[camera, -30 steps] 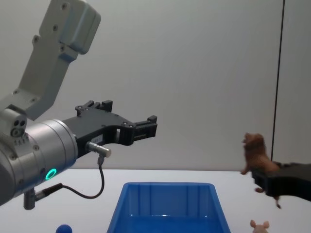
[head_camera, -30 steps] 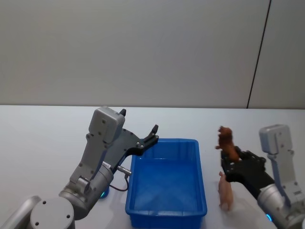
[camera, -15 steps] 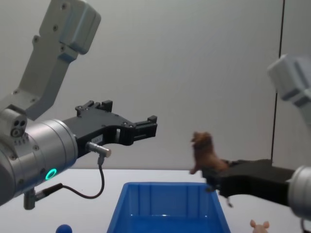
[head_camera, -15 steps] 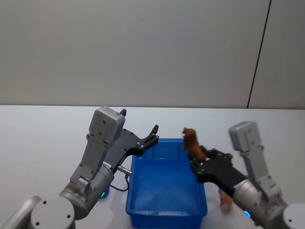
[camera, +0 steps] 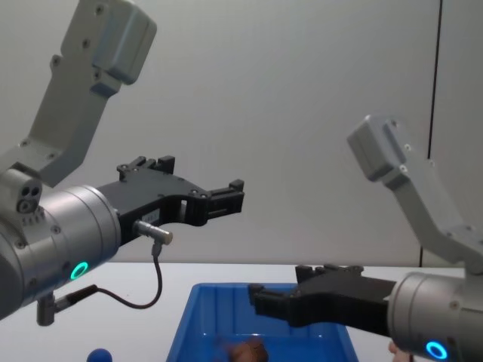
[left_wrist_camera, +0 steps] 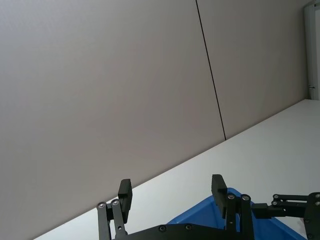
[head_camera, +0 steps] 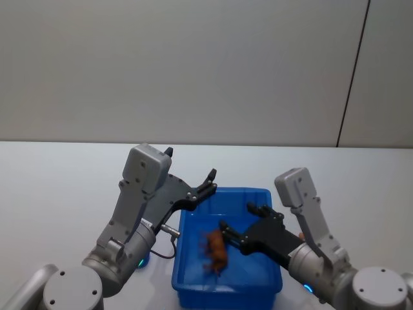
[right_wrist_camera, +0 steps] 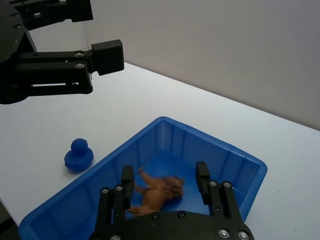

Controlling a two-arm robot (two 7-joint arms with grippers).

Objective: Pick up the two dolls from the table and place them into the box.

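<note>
Brown doll (head_camera: 215, 250) below right hand (head_camera: 235, 217)

Wall: plain matte grey-beige panelled wall (head_camera: 193, 64), bare, spanning the whole rear.
Seam: thin dark vertical joint line (head_camera: 353, 71) between two wall panels, toward the right side.
Furniture: plain white flat tabletop (head_camera: 51, 174), its far edge meeting the wall in a straight line.
Light: even and diffuse, with soft shadows.
</note>
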